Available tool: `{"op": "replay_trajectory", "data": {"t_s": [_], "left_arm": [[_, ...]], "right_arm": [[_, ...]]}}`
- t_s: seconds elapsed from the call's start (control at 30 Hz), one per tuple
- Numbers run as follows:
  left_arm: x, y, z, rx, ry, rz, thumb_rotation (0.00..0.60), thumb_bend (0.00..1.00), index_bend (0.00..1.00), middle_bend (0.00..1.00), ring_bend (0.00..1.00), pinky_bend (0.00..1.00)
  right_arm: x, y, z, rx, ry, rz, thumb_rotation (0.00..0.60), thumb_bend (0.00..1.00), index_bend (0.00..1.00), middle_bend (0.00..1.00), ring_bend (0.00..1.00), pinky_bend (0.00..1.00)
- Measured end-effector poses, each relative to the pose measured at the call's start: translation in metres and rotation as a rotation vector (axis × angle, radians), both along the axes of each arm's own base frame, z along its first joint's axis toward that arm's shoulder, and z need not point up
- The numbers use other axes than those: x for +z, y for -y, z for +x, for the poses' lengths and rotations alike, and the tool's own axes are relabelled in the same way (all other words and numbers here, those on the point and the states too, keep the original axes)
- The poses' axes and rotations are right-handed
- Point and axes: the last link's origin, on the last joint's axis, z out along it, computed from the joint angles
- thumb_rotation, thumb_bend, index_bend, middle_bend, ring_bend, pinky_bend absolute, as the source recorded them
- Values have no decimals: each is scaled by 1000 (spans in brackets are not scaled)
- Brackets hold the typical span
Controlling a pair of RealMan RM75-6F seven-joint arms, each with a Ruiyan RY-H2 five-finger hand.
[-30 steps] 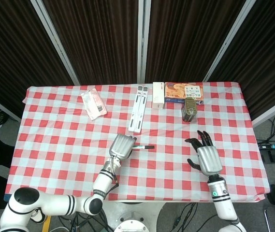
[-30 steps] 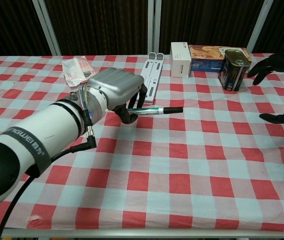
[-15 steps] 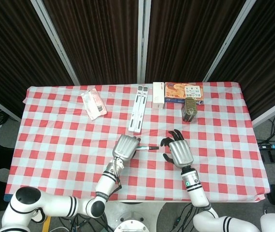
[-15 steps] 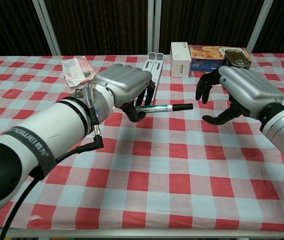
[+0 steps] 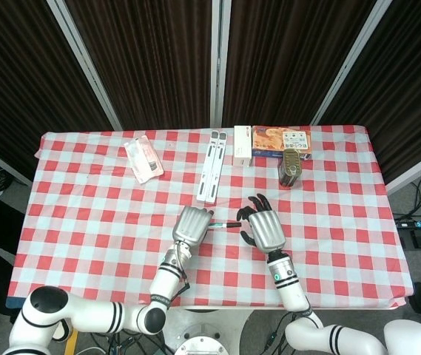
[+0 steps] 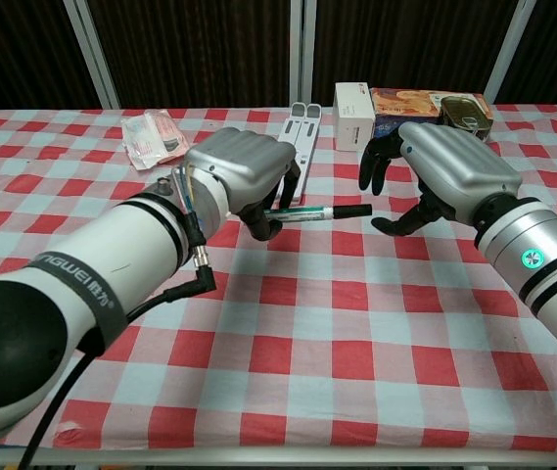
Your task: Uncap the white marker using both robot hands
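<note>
I see the white marker [image 6: 317, 211] held level above the checked table [image 6: 356, 323], black cap [image 6: 356, 209] on and pointing toward my right side. My left hand [image 6: 244, 171] grips its barrel, fingers curled around it. My right hand [image 6: 435, 171] hovers just beside the capped end with fingers spread, holding nothing and not yet touching the cap. I judge the pickup done; closing on the cap and pulling it off remain. Behind stand a tin can [image 6: 459, 117], a white box [image 6: 353, 116] and a white stand [image 6: 298, 132].
</note>
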Motion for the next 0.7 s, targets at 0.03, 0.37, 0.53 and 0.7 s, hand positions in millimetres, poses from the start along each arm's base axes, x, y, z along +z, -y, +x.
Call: {"op": "replay_trajectory", "data": {"t_s": [0.03,0.37,0.53,0.7], "left_arm": [[0,0,0,0,-6,2,600,420,525,541,890,807],[-4,0,8,-16,-61,21,600,420,525,541,890,807],[-3,0,11,-15,-60,28,600,420,526,541,890,808],[-3,1,10,-13,-59,27,600,420,525,541,890,808]], "right_arm": [[-1,1,1,0,-3,-2,600,127,494,484,170,128],[-7,7,13,19,-102,-11,600,128,500,484,176,128],[-12,6,20,13,-126,1,600,132,513,492,178,128],[-16,6,24,16,-125,7,600,137,527,503,183,128]]}}
